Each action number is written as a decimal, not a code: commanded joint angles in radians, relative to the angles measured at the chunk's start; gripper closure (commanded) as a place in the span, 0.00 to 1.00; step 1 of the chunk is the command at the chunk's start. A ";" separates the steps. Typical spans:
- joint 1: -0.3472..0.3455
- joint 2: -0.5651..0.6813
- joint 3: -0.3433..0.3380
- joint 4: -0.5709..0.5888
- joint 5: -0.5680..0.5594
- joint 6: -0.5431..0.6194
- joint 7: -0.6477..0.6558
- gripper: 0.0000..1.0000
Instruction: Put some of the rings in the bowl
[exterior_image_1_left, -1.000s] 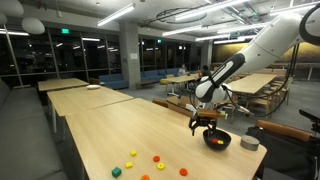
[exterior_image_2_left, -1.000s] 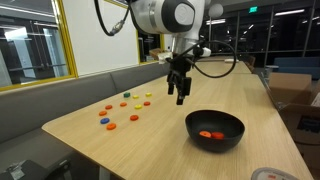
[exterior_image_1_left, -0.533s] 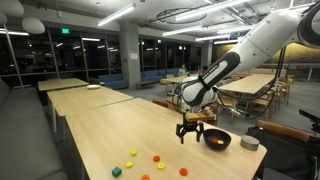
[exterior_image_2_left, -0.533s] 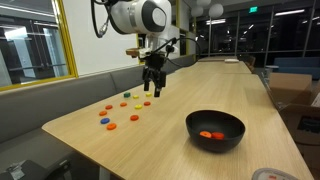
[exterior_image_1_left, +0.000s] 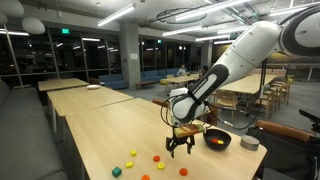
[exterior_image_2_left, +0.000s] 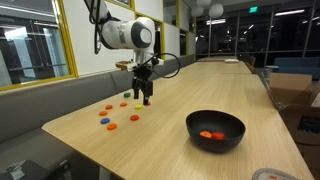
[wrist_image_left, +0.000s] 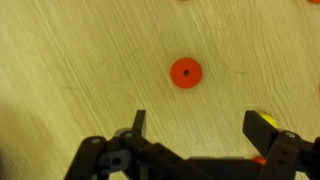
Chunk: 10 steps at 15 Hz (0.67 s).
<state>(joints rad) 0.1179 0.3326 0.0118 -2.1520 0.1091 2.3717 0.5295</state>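
– While the gripper (exterior_image_2_left: 145, 98) hangs over the table (exterior_image_2_left: 160, 145), what is it holding?

– Nothing. The jaws stand wide apart, and in the wrist view the gap between the two fingers (wrist_image_left: 139, 122) is bare wood.

– Where are the rings?

– Two lots. A couple of orange-red ones (exterior_image_2_left: 208, 134) already lie in the black bowl (exterior_image_2_left: 228, 143). The loose rings (exterior_image_2_left: 112, 126) are scattered on the tabletop near one edge, well apart from the bowl, and the gripper is above the edge of that scatter.

– Which one is nearest?

– A red ring (wrist_image_left: 185, 72). In the wrist view it lies just ahead of the fingertips, outside the gap, nearly on the centre line between them and a touch toward the finger at the picture's left.

– Which way does it point? Any long axis to line up with?

– None that matters. It is round and lies flat with its small hole facing up, so I judge the jaws can close on it from any heading. No wrist turn looks necessary.

– So what does the next move turn on?

– On that forward offset. The gripper probably needs to shift ahead until the ring sits between the fingers, then come down.

– Anything in the way?

– A yellow piece (wrist_image_left: 266, 121) sits just beside the other finger, and something orange shows under the gripper body; I can't tell what. A careless closing could catch the yellow one instead.
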 joint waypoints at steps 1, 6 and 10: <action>0.041 0.041 -0.022 -0.005 -0.026 0.091 0.081 0.00; 0.094 0.063 -0.056 -0.046 -0.074 0.170 0.198 0.00; 0.122 0.062 -0.077 -0.078 -0.113 0.210 0.273 0.00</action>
<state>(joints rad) 0.2056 0.4086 -0.0365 -2.2004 0.0402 2.5368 0.7303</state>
